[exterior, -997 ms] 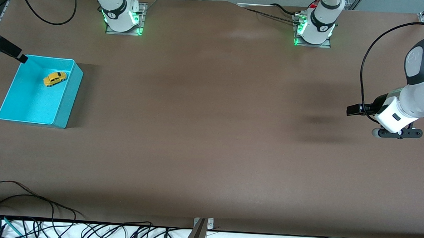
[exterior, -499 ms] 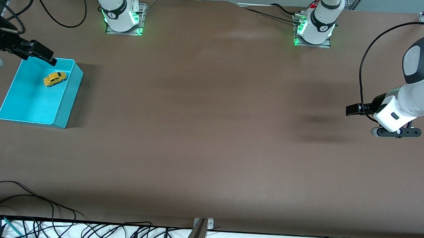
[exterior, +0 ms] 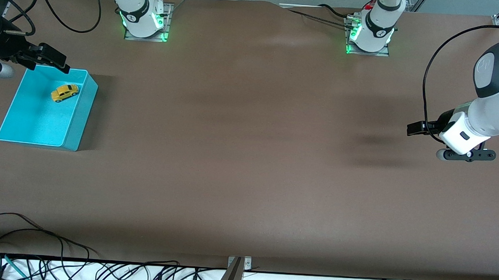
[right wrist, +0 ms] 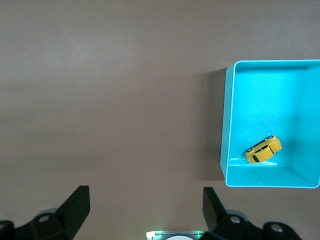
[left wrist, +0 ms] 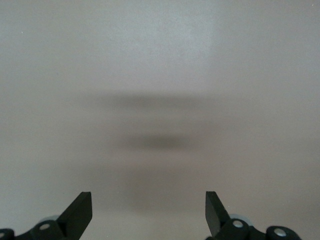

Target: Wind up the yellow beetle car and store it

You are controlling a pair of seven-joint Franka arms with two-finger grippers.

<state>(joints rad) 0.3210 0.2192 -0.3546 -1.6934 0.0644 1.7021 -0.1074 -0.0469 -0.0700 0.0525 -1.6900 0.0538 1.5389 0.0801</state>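
Observation:
The yellow beetle car [exterior: 64, 93] lies inside the teal bin [exterior: 75, 120], close to the bin wall farthest from the front camera. It also shows in the right wrist view [right wrist: 263, 149], inside the bin [right wrist: 227, 125]. My right gripper [exterior: 63, 63] is open and empty, up in the air over the bin's rim farthest from the front camera; its jaws stand wide apart in the right wrist view [right wrist: 145, 200]. My left gripper [exterior: 411, 129] is open and empty above bare table at the left arm's end, and waits; its wrist view [left wrist: 148, 205] shows only table.
The brown table [exterior: 248, 157] spreads between the bin and the left arm. The arms' bases [exterior: 143, 21] [exterior: 370, 33] stand along the edge farthest from the front camera. Cables [exterior: 38, 248] lie along the edge nearest to it.
My right gripper has come farther into view along the bin's rim, toward the middle of the table. The car and bin have not moved. The left arm has barely shifted.

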